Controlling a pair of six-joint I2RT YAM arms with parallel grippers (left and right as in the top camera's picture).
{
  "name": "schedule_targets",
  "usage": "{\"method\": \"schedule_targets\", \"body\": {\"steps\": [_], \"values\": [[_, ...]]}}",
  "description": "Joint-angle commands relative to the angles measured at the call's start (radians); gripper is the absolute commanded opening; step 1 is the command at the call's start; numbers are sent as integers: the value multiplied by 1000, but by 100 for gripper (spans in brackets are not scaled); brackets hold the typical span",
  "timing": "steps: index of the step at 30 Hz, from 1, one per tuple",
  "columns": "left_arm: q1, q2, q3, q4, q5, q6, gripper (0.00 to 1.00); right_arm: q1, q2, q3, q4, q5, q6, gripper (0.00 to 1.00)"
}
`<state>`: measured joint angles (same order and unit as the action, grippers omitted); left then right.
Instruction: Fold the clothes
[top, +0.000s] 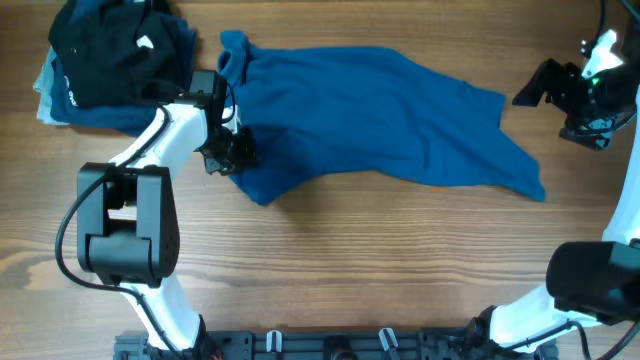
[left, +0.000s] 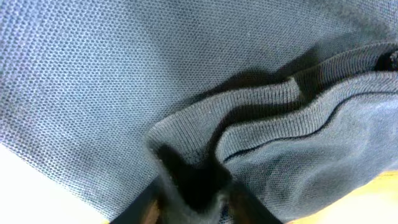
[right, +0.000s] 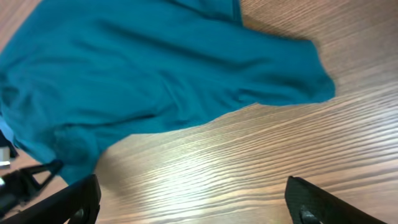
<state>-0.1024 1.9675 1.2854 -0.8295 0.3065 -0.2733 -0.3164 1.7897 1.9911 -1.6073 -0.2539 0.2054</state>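
- One edge of the clothes (top: 380, 110) is clamped in our left end effector (top: 224, 152), toward the counter's (top: 350, 270) left edge.
- Our right end effector (right: 193, 183) hangs by the right edge, fingers apart.
- The clothes spread along the far edge, dark garments (top: 110, 55) at its left corner.

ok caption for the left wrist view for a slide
Left pincer pinching a ribbed edge of the blue garment, cloth bunched between its tips

One blue garment (top: 380, 110), one dark folded pile (top: 115, 60), two tools (top: 228, 152) (top: 530, 88)
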Motion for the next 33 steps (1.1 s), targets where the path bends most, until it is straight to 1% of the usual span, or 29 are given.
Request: {"method": "schedule_targets", "body": {"steps": [1, 2, 4, 6, 8, 10, 14, 17, 19, 22, 24, 25, 29, 33], "values": [[4, 17, -7, -6, 18, 7, 7, 5, -89, -3, 9, 22, 94, 96], [5, 17, -7, -8, 18, 4, 4, 5, -114, -3, 6, 33, 94, 97], [13, 17, -7, -13, 18, -4, 4, 5, -174, -5, -1, 46, 83, 99], [27, 17, -7, -5, 18, -27, 4, 5, -243, -55, -1, 50, 86, 100], [35, 17, -7, -1, 19, -30, 4, 5, -274, -121, -1, 46, 104, 100], [48, 17, -7, 0, 19, -30, 4, 5, -288, -249, 20, 47, 143, 100], [53, 17, -7, -4, 19, -30, 4, -29, -288, -433, 174, 35, 247, 100], [53, 17, -7, -15, 18, -29, 4, -110, -288, -531, 266, -10, 311, 100], [53, 17, -7, -2, 19, -30, 4, -164, -288, -617, 296, -9, 305, 100], [53, 17, -7, 12, 19, -50, 4, -171, -288, -706, 359, 2, 297, 100], [53, 17, -7, 8, 19, -53, 4, -177, -288, -783, 433, 24, 370, 100], [53, 17, -7, 4, 19, -52, 4, -185, -288, -824, 489, 24, 378, 100], [53, 17, -7, 4, 19, -52, 5, -217, -288, -896, 600, 23, 381, 100], [53, 17, -7, 4, 19, -52, 5, -312, -279, -905, 659, 16, 376, 100]]}}
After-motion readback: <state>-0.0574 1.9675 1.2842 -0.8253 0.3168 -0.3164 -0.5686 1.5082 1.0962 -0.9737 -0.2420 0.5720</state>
